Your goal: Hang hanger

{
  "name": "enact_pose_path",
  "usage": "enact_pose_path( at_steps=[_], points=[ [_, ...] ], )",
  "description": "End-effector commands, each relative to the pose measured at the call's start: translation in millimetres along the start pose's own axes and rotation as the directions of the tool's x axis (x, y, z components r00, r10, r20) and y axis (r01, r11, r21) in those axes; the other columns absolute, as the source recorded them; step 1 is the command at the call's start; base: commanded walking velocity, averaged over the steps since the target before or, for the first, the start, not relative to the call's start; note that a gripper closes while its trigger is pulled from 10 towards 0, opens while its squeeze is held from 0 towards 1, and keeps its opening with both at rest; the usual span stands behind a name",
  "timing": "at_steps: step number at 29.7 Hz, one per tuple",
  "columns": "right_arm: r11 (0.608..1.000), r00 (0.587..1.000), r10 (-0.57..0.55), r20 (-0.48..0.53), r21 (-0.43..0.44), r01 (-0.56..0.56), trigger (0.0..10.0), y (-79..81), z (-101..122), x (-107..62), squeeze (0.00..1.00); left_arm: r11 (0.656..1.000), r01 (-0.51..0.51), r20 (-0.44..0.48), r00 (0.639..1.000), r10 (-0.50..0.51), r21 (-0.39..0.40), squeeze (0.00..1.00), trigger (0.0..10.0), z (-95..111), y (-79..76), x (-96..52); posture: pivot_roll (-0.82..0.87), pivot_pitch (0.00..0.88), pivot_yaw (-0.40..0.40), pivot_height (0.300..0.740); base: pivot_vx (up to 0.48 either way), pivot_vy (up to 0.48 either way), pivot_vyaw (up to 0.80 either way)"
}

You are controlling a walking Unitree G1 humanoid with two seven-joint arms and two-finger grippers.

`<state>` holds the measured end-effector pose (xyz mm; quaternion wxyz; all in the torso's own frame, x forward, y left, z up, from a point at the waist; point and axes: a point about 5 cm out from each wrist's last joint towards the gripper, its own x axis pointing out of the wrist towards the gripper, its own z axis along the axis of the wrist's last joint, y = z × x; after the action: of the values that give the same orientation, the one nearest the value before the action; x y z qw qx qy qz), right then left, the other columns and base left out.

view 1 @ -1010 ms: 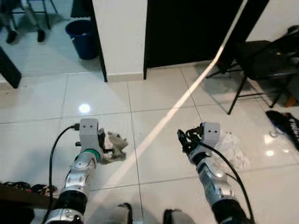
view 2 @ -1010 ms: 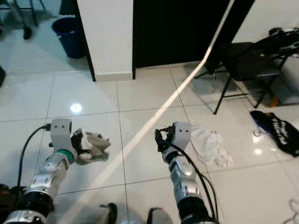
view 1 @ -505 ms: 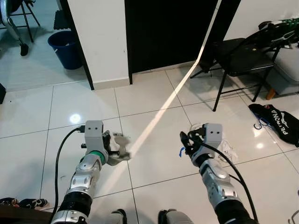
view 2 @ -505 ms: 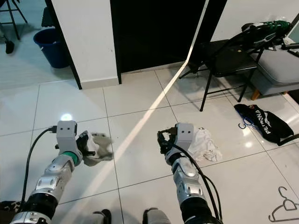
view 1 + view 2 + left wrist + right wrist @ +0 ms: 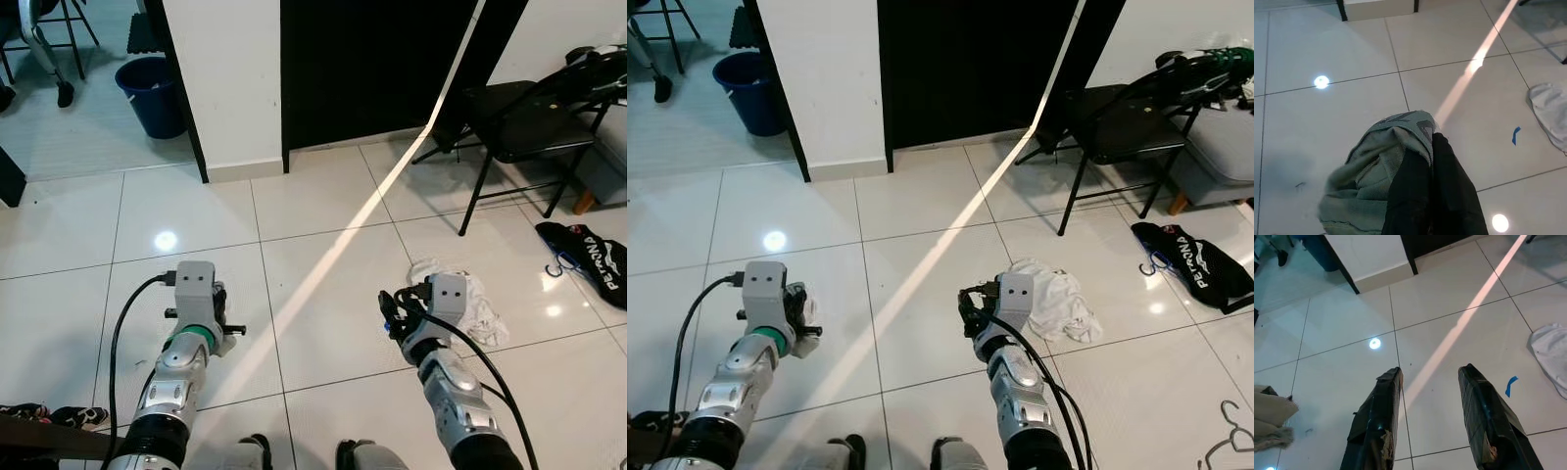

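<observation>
White floor tiles [image 5: 921, 206] are stretching toward a dark doorway [image 5: 960, 69], with a folding chair [image 5: 1117, 127] off to the right. The left gripper [image 5: 1432, 161] is clamping a soft greenish cloth [image 5: 1376, 171]; the right gripper [image 5: 1430, 416] is hovering spread open and empty above the floor, near a white garment [image 5: 1048, 299]. A thin wire hanger [image 5: 1227, 446] is lying on the tiles at the far right; it looks light, stiff and springy, best taken at the neck under the hook. Compared with half a second ago, the camera is turning left, and the cloth is sitting more tucked behind the left wrist.
</observation>
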<state>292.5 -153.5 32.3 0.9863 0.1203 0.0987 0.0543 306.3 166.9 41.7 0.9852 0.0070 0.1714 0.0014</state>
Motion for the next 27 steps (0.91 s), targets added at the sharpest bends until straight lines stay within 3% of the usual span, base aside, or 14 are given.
enact_pose_path(
  at_steps=[1, 12, 19, 27],
  points=[
    [0.999, 1.0, -0.026, -0.015, 0.017, 0.027, 10.0, -4.4, -8.3, -6.1, 0.0, 1.0, 0.007, -0.027, 1.0, -0.007, 0.008, 0.0, 10.0, -10.1, -3.2, -2.4, 0.04, 0.096, 0.062, 0.74, 0.0, 0.0, 0.0],
    [0.998, 0.998, -0.053, 0.022, 0.048, 0.051, 10.0, -5.4, -7.6, -16.7, 0.0, 0.998, 0.032, -0.049, 0.998, -0.029, 0.046, 0.0, 10.0, -17.5, -7.3, -6.2, 0.02, 0.092, 0.073, 0.74, 0.0, 0.0, 0.0],
    [0.999, 0.998, -0.036, 0.05, 0.041, 0.034, 10.0, -4.2, 6.8, -5.5, 0.0, 0.999, 0.039, -0.062, 0.997, -0.038, 0.024, 0.0, 10.0, -19.2, -14.2, -1.4, -0.02, 0.106, 0.061, 0.74, 0.0, 0.0, 0.0],
    [0.997, 0.999, -0.041, 0.031, 0.059, 0.04, 10.0, -2.9, 2.7, -3.7, 0.0, 1.0, 0.031, -0.085, 0.996, -0.031, 0.005, 0.0, 10.0, -26.9, -13.7, -3.8, 0.0, 0.103, 0.064, 0.74, 0.0, 0.0, 0.0]
  ],
)
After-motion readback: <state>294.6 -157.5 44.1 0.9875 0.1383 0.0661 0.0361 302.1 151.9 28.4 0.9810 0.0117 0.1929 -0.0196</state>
